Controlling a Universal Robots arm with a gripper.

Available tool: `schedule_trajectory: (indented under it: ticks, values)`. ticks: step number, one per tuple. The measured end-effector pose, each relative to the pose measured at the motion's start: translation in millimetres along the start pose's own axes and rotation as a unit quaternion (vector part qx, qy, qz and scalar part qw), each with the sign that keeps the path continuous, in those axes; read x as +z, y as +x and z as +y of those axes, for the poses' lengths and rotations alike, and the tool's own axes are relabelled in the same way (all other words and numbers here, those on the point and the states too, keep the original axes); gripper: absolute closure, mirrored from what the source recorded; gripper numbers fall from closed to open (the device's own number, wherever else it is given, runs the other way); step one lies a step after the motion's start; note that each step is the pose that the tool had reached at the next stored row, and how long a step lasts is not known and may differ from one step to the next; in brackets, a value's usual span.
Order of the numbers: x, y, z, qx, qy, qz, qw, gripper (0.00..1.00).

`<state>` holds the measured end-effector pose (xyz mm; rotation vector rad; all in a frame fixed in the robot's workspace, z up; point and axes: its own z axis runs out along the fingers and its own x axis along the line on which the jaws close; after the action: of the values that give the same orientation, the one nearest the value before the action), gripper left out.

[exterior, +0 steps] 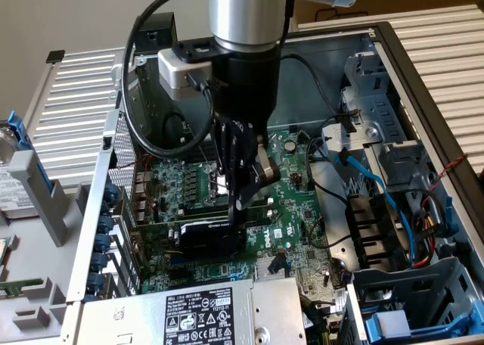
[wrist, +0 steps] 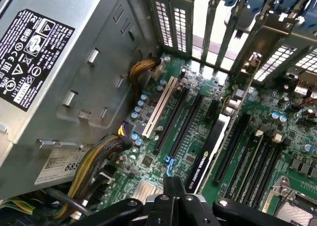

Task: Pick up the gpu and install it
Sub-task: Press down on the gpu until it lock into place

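The claw [exterior: 240,206] is closed tight, its tips pressing down on the top edge of the gpu [exterior: 212,235], which stands upright in a motherboard [exterior: 291,209] expansion slot. I judge this the seating step: pickup looks done and the card is being pushed home. What it calls for is straight, even pressure. From the card, the power supply [exterior: 204,315] crowds in at 6 o'clock, the slot brackets [exterior: 113,224] at 9, and blue cables [exterior: 378,186] lie at 3.
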<state>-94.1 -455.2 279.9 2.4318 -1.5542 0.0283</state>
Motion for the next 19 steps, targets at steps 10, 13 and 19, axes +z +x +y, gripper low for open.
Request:
schedule_trajectory:
  ticks: [10, 13, 19]
  values:
    - [-1.9, 0.1, 0.3, -0.049, 0.0238, 0.0146, 0.9984, 0.89]
    - [-1.8, -0.6, 1.9, -0.056, 0.0293, 0.0184, 0.9978, 0.89]
    - [0.3, -9.1, 18.1, -0.055, 0.0349, 0.0211, 0.9977, 0.89]
